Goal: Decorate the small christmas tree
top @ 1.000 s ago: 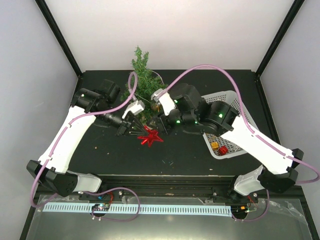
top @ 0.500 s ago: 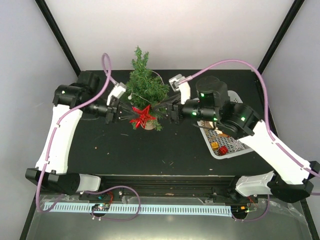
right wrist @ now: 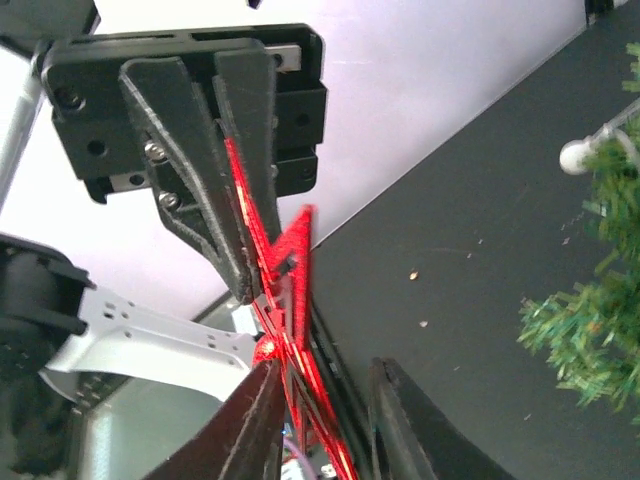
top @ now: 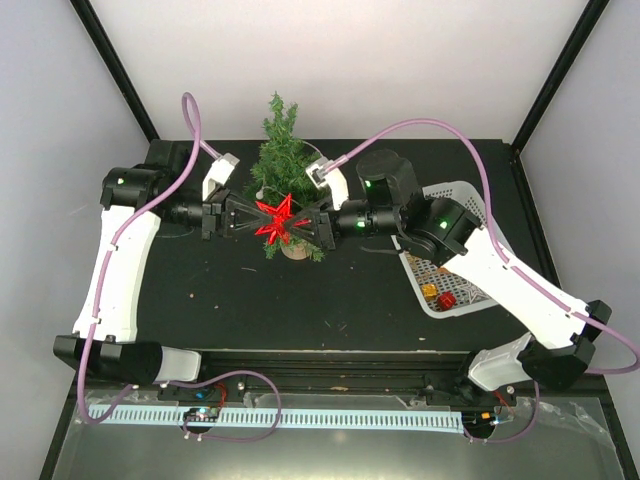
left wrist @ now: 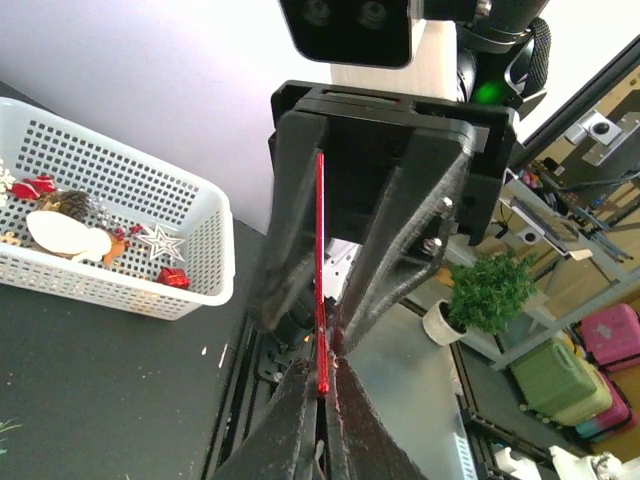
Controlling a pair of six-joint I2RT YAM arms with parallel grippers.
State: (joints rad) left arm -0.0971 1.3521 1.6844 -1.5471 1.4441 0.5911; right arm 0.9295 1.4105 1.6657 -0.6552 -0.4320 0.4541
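Our left fingers (left wrist: 292, 430), coming in from 9 o'clock, were pinched tight on one point of the red star (top: 274, 220). Our right fingers (right wrist: 255, 420), reaching from 3 o'clock, stood narrowly apart astride the opposite point, with the star close against one and a gap beside the other. Half a second before, the star had hung lower, in front of the stump (top: 297, 250), and the right fingers had been short of it; now both pairs met at it. Just at 12 o'clock of the star stood the small christmas tree (top: 285, 160), its lower branches close behind the fingers. Toward 6 o'clock bare dark surface (top: 300, 310) ran to the near edge. At 4 o'clock the white basket (top: 452, 188) sat by the right edge. The tree stood upright at the far middle, dark green and bristly, on its round light-wood stump.
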